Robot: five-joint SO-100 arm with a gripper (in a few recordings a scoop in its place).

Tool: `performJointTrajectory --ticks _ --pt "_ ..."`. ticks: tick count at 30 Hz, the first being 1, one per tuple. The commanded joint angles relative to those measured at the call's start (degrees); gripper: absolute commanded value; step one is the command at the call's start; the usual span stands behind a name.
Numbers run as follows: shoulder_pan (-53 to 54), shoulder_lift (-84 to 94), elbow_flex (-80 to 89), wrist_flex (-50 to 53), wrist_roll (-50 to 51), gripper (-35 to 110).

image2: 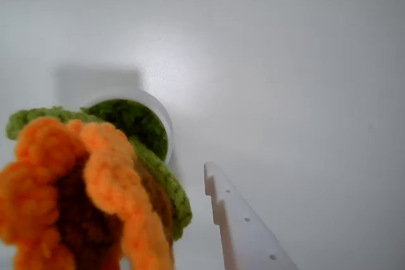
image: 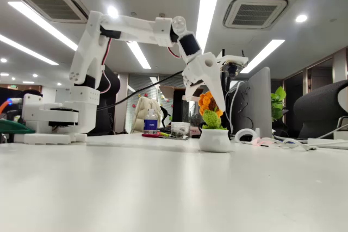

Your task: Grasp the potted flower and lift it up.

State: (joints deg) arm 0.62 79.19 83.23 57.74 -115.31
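Poised above the flower, our hand (image: pixel 209 92) hangs with its long white finger (image: pixel 216 88) pointing down beside the bloom, and nothing is caught between the fingers. In the fixed view we read the fingers as parted, one long and one shorter behind it, with a gap between them; in the wrist view one finger (image2: pixel 243 226) shows, standing clear of the petals with bare surface (image2: pixel 304 80) on its far side.

Our potted flower (image: pixel 212 125) sits upright on the surface directly under the hand. Its orange head (image2: pixel 76 200) comes up near the fingertips, and its round white pot (image: pixel 215 140) rests lower down, well below them. From the wrist, the green-filled pot mouth (image2: pixel 136 121) lies beyond the bloom, off to the left of the finger.

We judge that we are in the approach, with the grasp not yet made. The next move calls for closing the fingers where they are, around the orange flower head, without bringing the hand lower. We would then hold firmly and rise straight up, since a crocheted head may give way under a pinch.
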Motion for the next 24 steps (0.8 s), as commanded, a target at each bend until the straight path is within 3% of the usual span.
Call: performJointTrajectory --ticks 1,9,20,24 --pt "0.09 1.05 -1.67 -0.44 -0.18 71" --pt "-0.62 0.62 -1.67 -0.44 0.62 42" --pt "-1.32 0.09 -1.67 -1.23 2.11 39" --pt "-1.76 -0.26 -1.67 -2.11 1.23 23"
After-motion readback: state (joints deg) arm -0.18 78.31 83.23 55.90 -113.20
